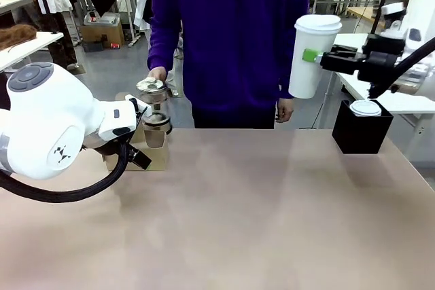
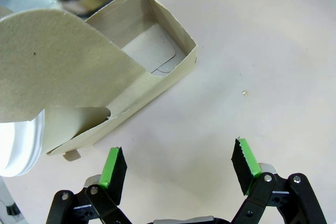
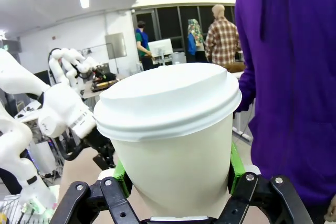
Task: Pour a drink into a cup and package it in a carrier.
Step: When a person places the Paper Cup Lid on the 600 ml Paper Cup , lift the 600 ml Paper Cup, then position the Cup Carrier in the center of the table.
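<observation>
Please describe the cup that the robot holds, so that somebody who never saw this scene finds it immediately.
At the table's right side stands a black box. Up and left of it, the robot's right hand holds a tall white paper cup in the air. Unlike the white lid on the box, it hangs clear of the table.

Front view: fixed, robot's side, facing across the table (image 1: 258, 222) to the person (image 1: 231, 32) at the far edge. Left wrist view: close, far left, looking down on the carrier (image 2: 131, 93). Right wrist view: raised, far right, level, hard against the cup (image 3: 173, 129); shares cup and person with front view
</observation>
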### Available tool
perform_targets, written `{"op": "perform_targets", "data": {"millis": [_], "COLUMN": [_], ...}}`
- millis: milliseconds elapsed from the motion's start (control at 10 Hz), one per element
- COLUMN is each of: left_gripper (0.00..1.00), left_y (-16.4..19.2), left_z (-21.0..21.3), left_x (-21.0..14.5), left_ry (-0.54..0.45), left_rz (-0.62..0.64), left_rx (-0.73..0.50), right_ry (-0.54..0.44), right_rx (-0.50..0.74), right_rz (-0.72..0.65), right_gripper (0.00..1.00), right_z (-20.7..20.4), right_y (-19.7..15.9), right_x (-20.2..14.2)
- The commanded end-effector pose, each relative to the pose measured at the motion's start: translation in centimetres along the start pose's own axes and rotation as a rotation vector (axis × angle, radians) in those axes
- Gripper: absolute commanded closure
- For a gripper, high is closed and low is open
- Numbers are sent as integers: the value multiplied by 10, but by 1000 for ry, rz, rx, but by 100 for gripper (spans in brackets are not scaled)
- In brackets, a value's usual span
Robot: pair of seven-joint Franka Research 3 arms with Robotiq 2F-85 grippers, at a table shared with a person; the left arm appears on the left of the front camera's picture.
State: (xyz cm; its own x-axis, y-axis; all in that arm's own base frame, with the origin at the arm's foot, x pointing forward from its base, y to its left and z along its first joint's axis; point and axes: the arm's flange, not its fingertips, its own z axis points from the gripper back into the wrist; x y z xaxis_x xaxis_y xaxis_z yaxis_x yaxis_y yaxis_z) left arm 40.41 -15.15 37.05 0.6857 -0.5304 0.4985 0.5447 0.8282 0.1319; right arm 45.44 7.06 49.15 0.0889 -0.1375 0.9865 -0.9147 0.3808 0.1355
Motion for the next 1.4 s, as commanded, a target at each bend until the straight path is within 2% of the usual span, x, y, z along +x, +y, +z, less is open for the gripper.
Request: {"op": "perform_targets", "data": {"millis": [0,200,300,1300], "left_gripper": [0,0,0,0], "left_y": [0,0,0,0], "left_z": [0,0,0,0], "left_x": [0,0,0,0], "left_ry": [0,0,0,0], "left_rz": [1,1,1,1], "left_rx": [-1,-1,-1,-1], "right_ry": [6,14,-1,-1], "right_rx": [21,14,5,5], "right_rz": [-42,-72,-17,-17], "right_gripper": [20,20,20,20], "right_z": [7,7,5,5], "right_y": [17,15,17,17], "right_x": [5,-1,5,5]}}
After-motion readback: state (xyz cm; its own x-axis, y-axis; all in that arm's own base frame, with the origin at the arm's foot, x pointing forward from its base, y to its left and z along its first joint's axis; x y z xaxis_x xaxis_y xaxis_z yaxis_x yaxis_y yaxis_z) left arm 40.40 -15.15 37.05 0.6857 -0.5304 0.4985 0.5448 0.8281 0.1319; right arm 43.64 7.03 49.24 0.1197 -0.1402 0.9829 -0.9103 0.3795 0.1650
